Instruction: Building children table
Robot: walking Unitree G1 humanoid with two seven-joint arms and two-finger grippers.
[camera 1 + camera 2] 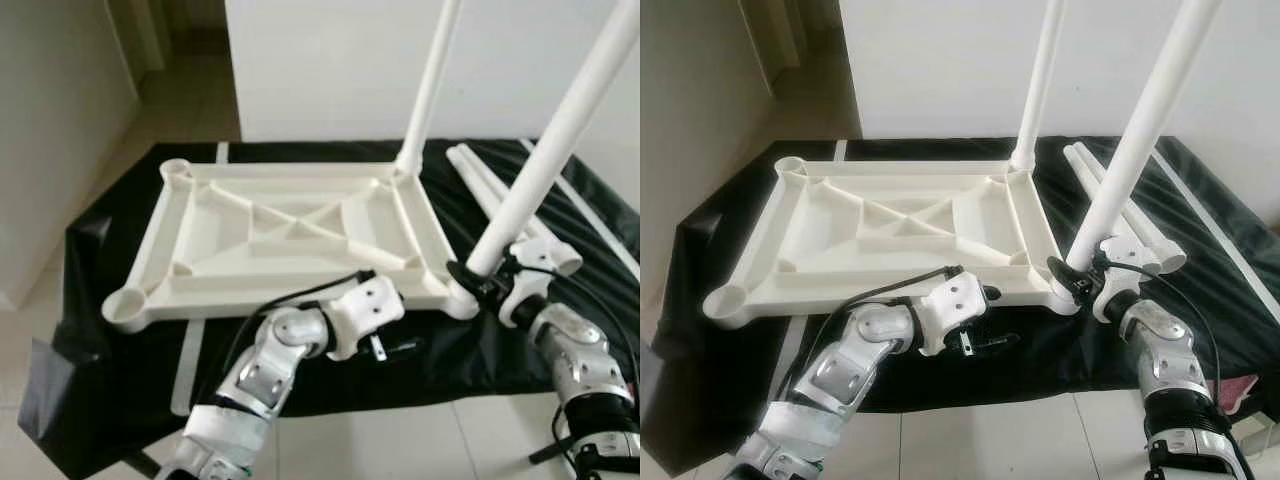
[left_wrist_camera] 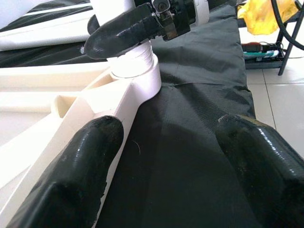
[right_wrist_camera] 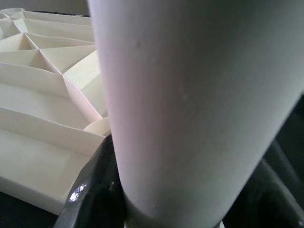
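A white plastic tabletop (image 1: 290, 235) lies upside down on a black cloth (image 1: 100, 250). One white leg (image 1: 430, 80) stands in its far right corner socket. Another white leg (image 1: 560, 130) stands tilted in the near right corner socket (image 2: 135, 78), and my right gripper (image 1: 478, 280) is shut on that leg just above the socket. The right wrist view has this leg (image 3: 190, 95) close up beside the tabletop's ribs (image 3: 42, 71). My left gripper (image 2: 168, 142) is open, low over the cloth by the tabletop's near edge, pointing at that corner. Both left corner sockets (image 1: 128, 305) stand empty.
Two loose white legs (image 1: 490, 190) lie on the cloth to the right of the tabletop. A white wall (image 1: 330, 60) rises behind. Tiled floor (image 1: 400, 440) surrounds the cloth. A yellow object (image 2: 261, 16) and a dark rack sit beyond the cloth's right end.
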